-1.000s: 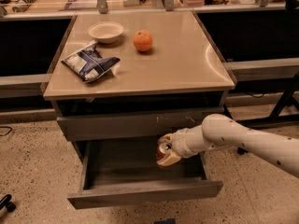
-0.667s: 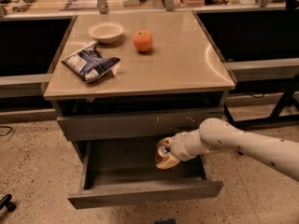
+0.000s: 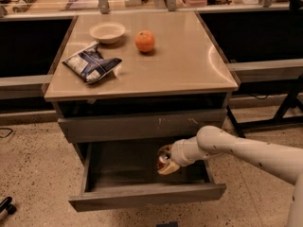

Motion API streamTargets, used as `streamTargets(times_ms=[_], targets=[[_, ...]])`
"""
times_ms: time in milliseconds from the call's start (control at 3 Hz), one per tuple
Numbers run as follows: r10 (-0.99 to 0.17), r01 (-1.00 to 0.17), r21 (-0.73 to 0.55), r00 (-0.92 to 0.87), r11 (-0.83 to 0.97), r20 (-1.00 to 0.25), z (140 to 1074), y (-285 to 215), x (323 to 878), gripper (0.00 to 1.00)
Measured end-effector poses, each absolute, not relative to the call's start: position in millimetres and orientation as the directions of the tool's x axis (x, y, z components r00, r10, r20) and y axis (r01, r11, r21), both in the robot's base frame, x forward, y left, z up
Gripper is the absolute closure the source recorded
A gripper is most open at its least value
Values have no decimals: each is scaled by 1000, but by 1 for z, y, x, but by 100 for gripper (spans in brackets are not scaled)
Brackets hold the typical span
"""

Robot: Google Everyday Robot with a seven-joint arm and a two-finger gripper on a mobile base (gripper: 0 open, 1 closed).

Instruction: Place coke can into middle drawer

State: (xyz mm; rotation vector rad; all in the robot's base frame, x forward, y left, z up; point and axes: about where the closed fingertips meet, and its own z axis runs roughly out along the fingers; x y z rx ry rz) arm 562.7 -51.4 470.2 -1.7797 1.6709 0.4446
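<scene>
While the drawer (image 3: pixel 147 196) stood pulled out, the can (image 3: pixel 163 159) was inside it but not yet let go.
The surface (image 3: pixel 189 65) carried only a bag (image 3: pixel 90 63), bowl (image 3: pixel 107 31) and orange (image 3: pixel 145 40). The arm (image 3: pixel 246 150) reached into the drawer's right half, with the end effector (image 3: pixel 166 163) clamped on the can low over the floor. Setting down, release and withdrawal seemed left.
</scene>
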Motion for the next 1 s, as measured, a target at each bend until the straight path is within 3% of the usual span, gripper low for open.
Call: streamTargets(times_ms=[1000], targets=[[-782, -984, -179, 94, 23, -616, 414, -63, 568, 100]])
